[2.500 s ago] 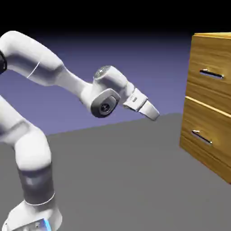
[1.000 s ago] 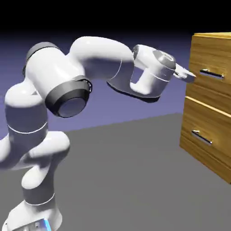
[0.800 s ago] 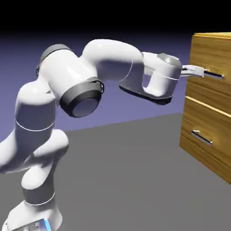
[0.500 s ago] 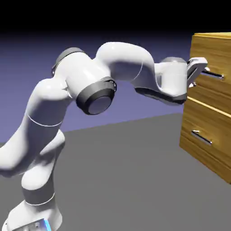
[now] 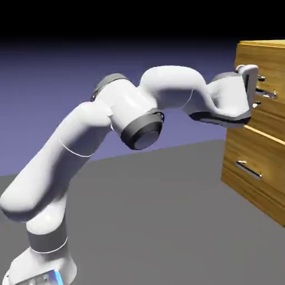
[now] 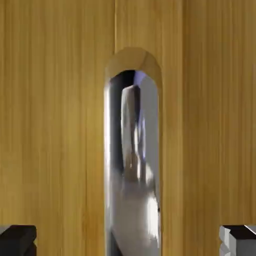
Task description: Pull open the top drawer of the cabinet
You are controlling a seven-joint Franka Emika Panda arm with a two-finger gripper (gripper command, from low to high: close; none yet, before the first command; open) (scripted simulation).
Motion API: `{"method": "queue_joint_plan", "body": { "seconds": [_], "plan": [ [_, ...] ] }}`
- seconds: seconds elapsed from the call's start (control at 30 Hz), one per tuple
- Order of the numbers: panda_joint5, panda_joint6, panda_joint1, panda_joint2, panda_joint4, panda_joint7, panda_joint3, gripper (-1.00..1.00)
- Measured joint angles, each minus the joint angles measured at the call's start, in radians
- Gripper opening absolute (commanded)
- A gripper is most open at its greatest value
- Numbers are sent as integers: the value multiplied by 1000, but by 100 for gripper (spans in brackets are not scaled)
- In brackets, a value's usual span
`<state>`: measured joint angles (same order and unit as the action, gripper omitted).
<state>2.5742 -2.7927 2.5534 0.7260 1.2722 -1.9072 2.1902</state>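
Claw point(image 6: 128, 241) apart around top drawer's silver handle point(image 6: 132, 170), lower handle point(image 5: 249, 169) below, unobstructed

Blue-violet backdrop point(image 5: 128, 122) over a grey floor point(image 5: 161, 206)
The backdrop darkens upward to black (rather like dusk); the floor looks plain.

The white, rounded, jointed robot arm point(image 5: 78, 128) climbs from the exterior view's lower left, arching across to the upper right. Its grey-tipped two-finger pincer point(image 5: 259, 91) is open, the dark fingertips point(image 6: 18, 241) well apart at the hand view's bottom corners.
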Motion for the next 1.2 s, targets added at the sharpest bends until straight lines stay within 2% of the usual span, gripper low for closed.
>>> {"method": "queue_joint_plan", "body": {
  "seconds": [0.23, 0.5, 0.77, 0.93, 1.2],
  "plan": [
    [59, 49, -134, -145, 217, 150, -70, -100],
    [127, 73, -374, -403, 499, 415, -215, -100],
    [224, 30, -593, -669, 636, 746, -356, -100],
    [224, 33, -770, -672, 650, 746, -533, -100],
    [175, 74, -1028, -566, 699, 602, -823, -100]
  ]
}}
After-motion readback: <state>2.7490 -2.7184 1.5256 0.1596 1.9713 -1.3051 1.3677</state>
